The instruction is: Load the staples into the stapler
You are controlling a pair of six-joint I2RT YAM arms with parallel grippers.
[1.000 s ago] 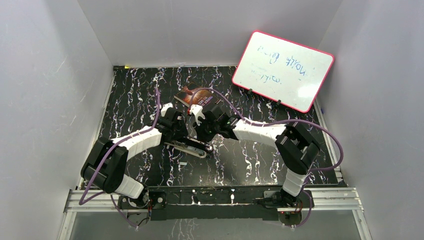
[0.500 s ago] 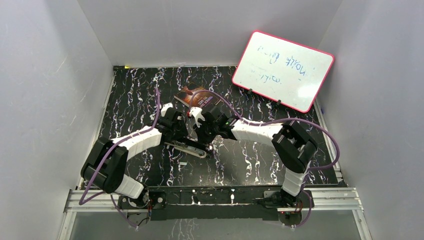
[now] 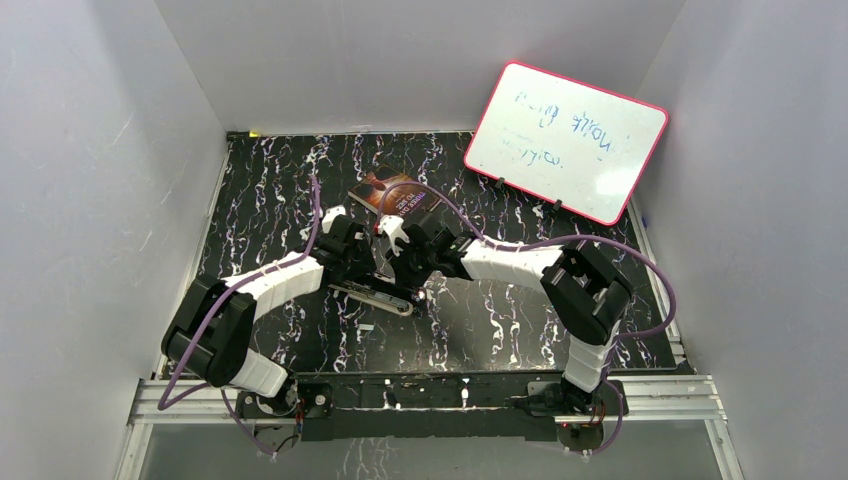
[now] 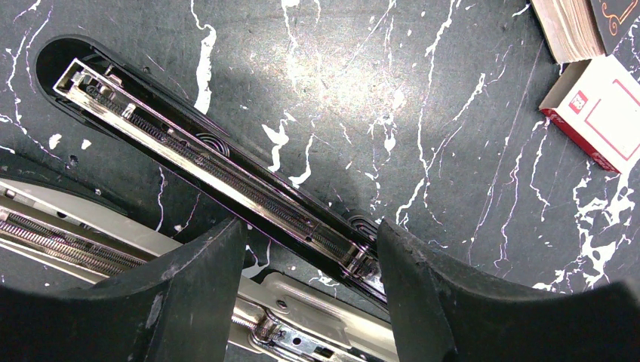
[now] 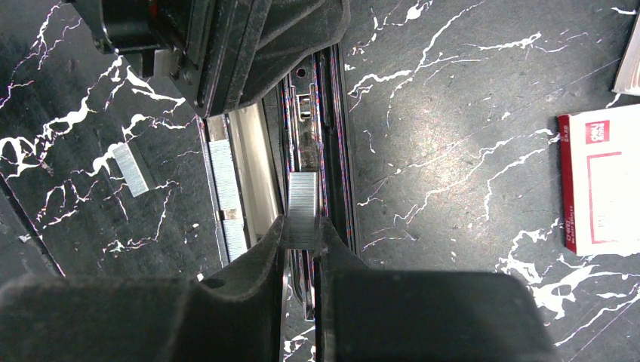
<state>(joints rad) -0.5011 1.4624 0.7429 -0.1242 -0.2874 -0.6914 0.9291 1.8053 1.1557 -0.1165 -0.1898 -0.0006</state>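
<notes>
Right wrist view: staples (image 5: 303, 210), light brittle glued strip, pinched edgewise in right claw (image 5: 302, 240) over stapler (image 5: 317, 113) channel; left claw (image 4: 309, 286) apart astride stapler.

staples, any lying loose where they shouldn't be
Yes: one short staple strip lies loose on the table, left of the open stapler, while the right pincer holds another strip over it.

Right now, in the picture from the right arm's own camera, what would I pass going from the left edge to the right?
Loose strip of staples on the table → staples lying in the silver channel → staple strip pinched in the right arm's jaws over the open stapler → white-and-red box.
</notes>
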